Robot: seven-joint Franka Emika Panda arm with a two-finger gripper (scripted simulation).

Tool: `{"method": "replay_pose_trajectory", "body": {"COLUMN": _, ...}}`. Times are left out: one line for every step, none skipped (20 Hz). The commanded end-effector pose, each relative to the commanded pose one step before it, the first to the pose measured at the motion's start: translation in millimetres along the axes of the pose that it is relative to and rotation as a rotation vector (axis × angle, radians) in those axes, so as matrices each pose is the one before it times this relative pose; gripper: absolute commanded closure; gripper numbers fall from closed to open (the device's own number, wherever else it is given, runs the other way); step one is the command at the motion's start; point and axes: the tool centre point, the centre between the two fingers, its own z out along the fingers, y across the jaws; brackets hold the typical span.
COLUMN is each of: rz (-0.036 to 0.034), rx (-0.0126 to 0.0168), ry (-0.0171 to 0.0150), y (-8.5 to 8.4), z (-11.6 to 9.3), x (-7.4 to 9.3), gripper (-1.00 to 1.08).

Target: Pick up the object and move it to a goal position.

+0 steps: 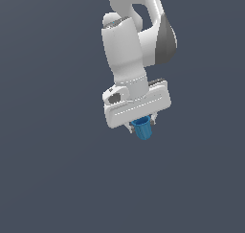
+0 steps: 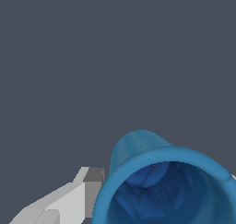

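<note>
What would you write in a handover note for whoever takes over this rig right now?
Gripper: shut on the blue cup, fingers either side of it; in the wrist view the cup fills the corner with its hollow open end facing the camera, one finger beside it.
Cup: in the exterior view it hangs beneath the white hand, with nothing seen touching it from below.
Done: the pick-up looks complete.
Left: carry it to the goal. No goal marker shows in either view, so find the target before moving.
</note>
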Motion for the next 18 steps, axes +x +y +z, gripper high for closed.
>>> {"method": "replay_pose_trajectory", "body": {"rz": -0.02908, "rx": 0.01795, "ry": 0.03408, "y": -0.29, "z": -14.01, "x": 12.02, "gripper": 1.08}}
{"method": "replay_pose_trajectory", "body": {"rz": -0.01082, "rx": 0.00727, "ry": 0.0126, "y": -0.06, "z": -5.16, "x": 4.48, "gripper": 1.08}}
{"method": "replay_pose_trajectory", "body": {"rz": -0.01076, "rx": 0.00726, "ry": 0.01253, "y": -0.06, "z": -5.13, "x": 4.45, "gripper": 1.08}}
{"method": "replay_pose_trajectory", "body": {"rz": -0.01072, "rx": 0.00726, "ry": 0.01249, "y": -0.07, "z": -5.11, "x": 4.44, "gripper": 1.08}}
{"method": "replay_pose_trajectory", "body": {"rz": -0.01068, "rx": 0.00726, "ry": 0.01245, "y": -0.07, "z": -5.09, "x": 4.43, "gripper": 1.08}}
{"method": "replay_pose_trajectory", "body": {"rz": -0.01066, "rx": 0.00727, "ry": 0.01243, "y": -0.08, "z": -5.08, "x": 4.42, "gripper": 1.08}}
{"method": "replay_pose_trajectory", "body": {"rz": -0.01065, "rx": 0.00729, "ry": 0.01242, "y": -0.08, "z": -5.07, "x": 4.42, "gripper": 1.08}}
{"method": "replay_pose_trajectory", "body": {"rz": -0.01064, "rx": 0.00731, "ry": 0.01242, "y": -0.09, "z": -5.07, "x": 4.42, "gripper": 1.08}}
{"method": "replay_pose_trajectory", "body": {"rz": -0.01065, "rx": 0.00734, "ry": 0.01243, "y": -0.09, "z": -5.07, "x": 4.42, "gripper": 1.08}}
{"method": "replay_pose_trajectory", "body": {"rz": -0.01067, "rx": 0.00738, "ry": 0.01246, "y": -0.09, "z": -5.08, "x": 4.44, "gripper": 1.08}}
{"method": "replay_pose_trajectory", "body": {"rz": -0.01069, "rx": 0.00742, "ry": 0.01249, "y": -0.09, "z": -5.1, "x": 4.45, "gripper": 1.08}}
{"method": "replay_pose_trajectory", "body": {"rz": -0.01074, "rx": 0.00748, "ry": 0.01255, "y": -0.1, "z": -5.12, "x": 4.47, "gripper": 1.08}}
{"method": "replay_pose_trajectory", "body": {"rz": -0.01079, "rx": 0.00754, "ry": 0.01262, "y": -0.1, "z": -5.15, "x": 4.5, "gripper": 1.08}}
{"method": "replay_pose_trajectory", "body": {"rz": -0.01085, "rx": 0.00761, "ry": 0.0127, "y": -0.1, "z": -5.18, "x": 4.53, "gripper": 1.08}}
{"method": "replay_pose_trajectory", "body": {"rz": -0.01093, "rx": 0.00769, "ry": 0.0128, "y": -0.1, "z": -5.23, "x": 4.57, "gripper": 1.08}}
{"method": "replay_pose_trajectory", "body": {"rz": -0.01103, "rx": 0.00779, "ry": 0.01292, "y": -0.1, "z": -5.28, "x": 4.61, "gripper": 1.08}}
{"method": "replay_pose_trajectory", "body": {"rz": -0.01113, "rx": 0.00789, "ry": 0.01306, "y": -0.1, "z": -5.34, "x": 4.66, "gripper": 1.08}}
{"method": "replay_pose_trajectory", "body": {"rz": -0.01125, "rx": 0.00801, "ry": 0.01321, "y": -0.09, "z": -5.4, "x": 4.72, "gripper": 1.08}}
